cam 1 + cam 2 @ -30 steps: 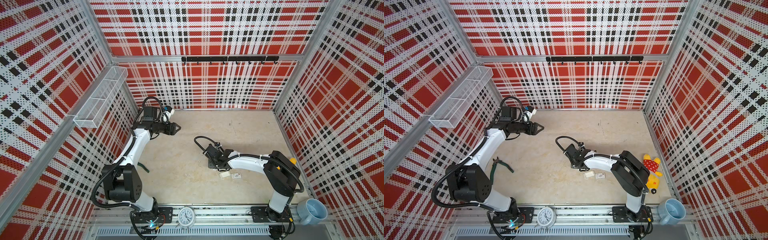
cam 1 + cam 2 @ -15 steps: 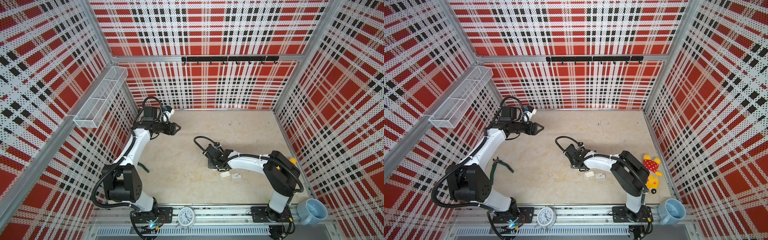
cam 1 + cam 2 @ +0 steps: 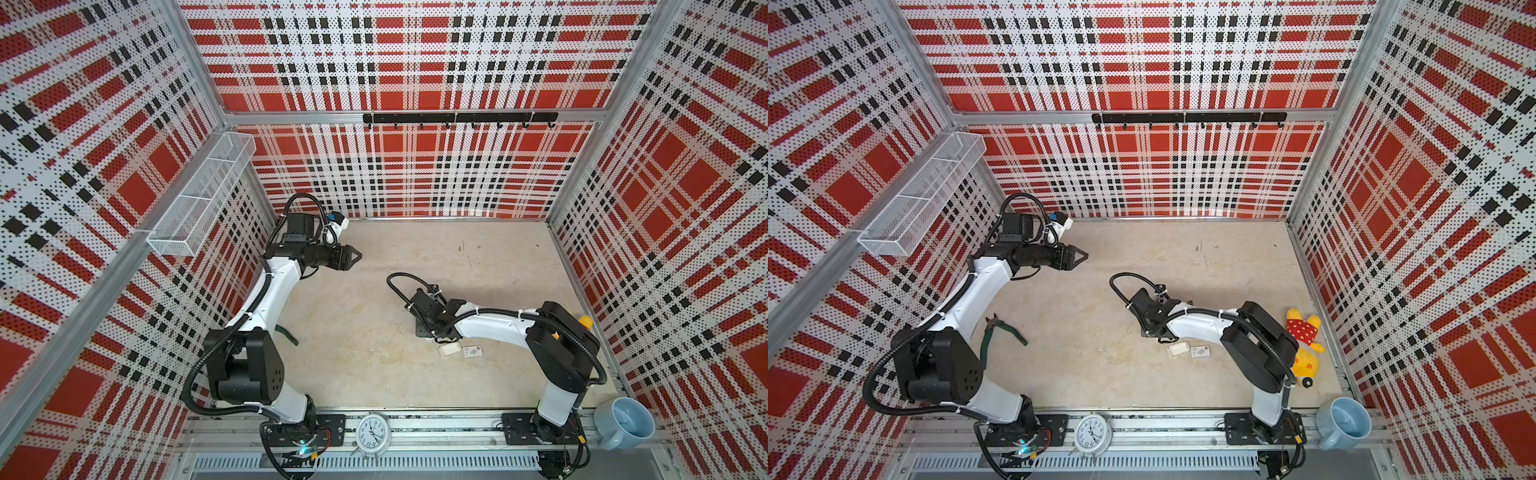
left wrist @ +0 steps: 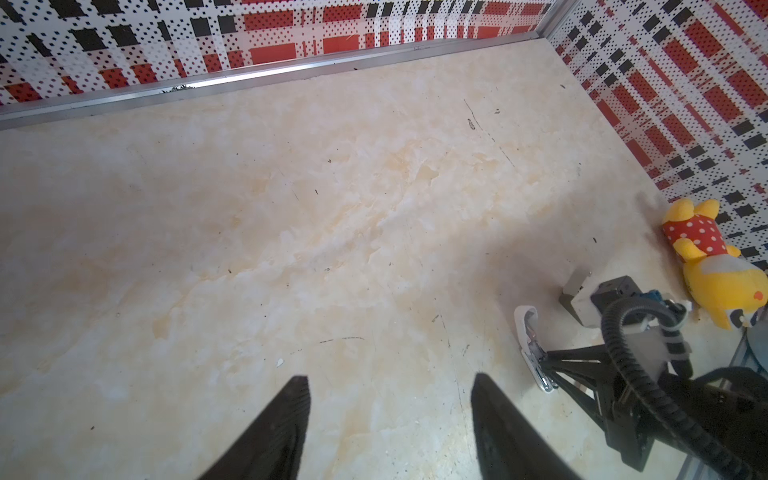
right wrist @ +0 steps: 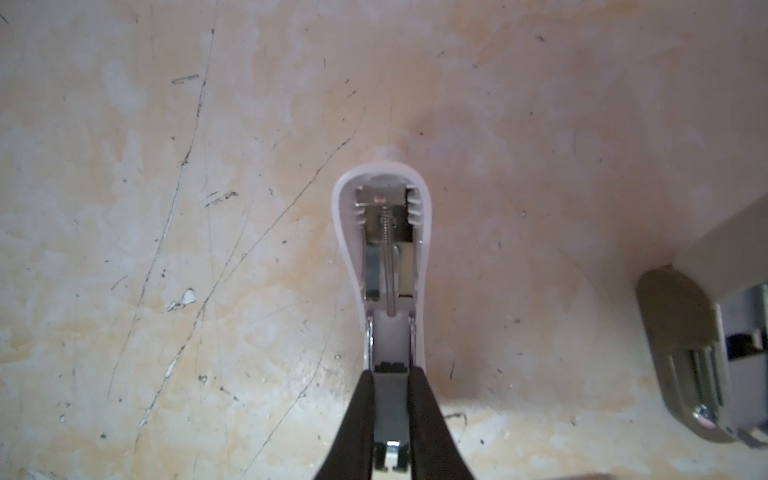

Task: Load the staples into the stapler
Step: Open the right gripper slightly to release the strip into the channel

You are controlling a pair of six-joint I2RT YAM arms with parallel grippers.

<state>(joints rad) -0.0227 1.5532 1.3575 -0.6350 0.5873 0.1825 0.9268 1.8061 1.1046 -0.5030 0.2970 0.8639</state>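
Note:
A white stapler [image 5: 388,257] lies flipped open on the beige table, its spring and metal channel showing; it also shows in the left wrist view [image 4: 524,320]. My right gripper [image 5: 390,376] is shut on the stapler's narrow rail, one finger on each side. In both top views the right wrist hides the stapler. The staples do not show; a small white tray [image 3: 1178,349] lies close beside the right arm, its contents too small to tell. My left gripper [image 4: 388,380] hangs open and empty over the table's back left [image 3: 356,256].
A printed white box sleeve [image 3: 1200,351] lies next to the tray. A grey-brown object with metal parts [image 5: 681,357] sits near the stapler. Green-handled pliers [image 3: 994,332] lie by the left arm. A yellow plush toy [image 3: 1304,345], blue mug [image 3: 1343,419] and clock [image 3: 1092,432] stand at the right and front.

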